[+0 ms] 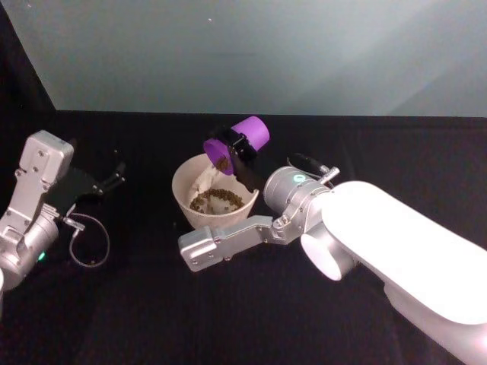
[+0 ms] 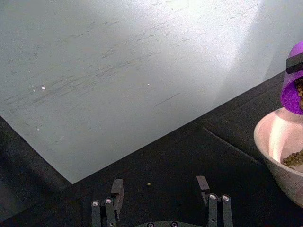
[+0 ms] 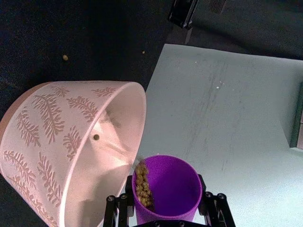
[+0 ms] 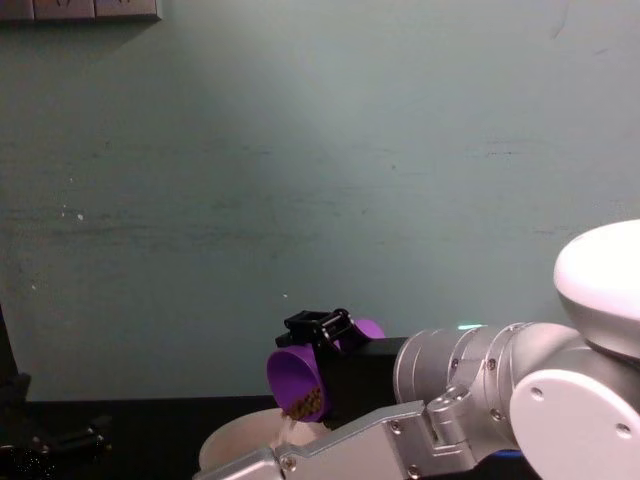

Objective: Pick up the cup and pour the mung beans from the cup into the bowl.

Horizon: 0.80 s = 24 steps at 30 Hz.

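The right pincer (image 1: 237,146) clenched the purple cup (image 1: 256,131), tilted steeply above the cream bowl's (image 1: 179,199) far rim, with mung beans (image 1: 221,162) at its lip. The left pincer (image 1: 112,176) sat released and empty over the black worktop (image 1: 152,304), well apart.

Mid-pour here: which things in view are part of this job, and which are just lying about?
In the job: cup, tilted in the right gripper; mung beans spilling from it; bowl beneath, catching them.
Lying about: stray bean on the black table; left gripper, open, parked at the left.
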### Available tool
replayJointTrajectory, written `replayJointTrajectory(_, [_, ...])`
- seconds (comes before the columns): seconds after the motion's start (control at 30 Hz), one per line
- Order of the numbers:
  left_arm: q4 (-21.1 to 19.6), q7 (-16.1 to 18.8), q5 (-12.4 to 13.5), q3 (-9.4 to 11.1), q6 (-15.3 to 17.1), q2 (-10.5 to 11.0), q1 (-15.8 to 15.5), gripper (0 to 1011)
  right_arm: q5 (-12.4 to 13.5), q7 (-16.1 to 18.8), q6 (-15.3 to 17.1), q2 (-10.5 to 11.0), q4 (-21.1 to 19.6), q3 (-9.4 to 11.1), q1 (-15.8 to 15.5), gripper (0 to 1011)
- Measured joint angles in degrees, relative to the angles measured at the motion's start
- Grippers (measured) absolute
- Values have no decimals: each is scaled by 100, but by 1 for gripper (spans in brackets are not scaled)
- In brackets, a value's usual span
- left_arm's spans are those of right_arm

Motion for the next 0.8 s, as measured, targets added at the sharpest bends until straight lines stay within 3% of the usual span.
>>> replayJointTrajectory(0.8, [0, 0, 0, 0, 0, 0, 0, 1000, -325, 28, 94, 23, -15, -150, 53, 734])
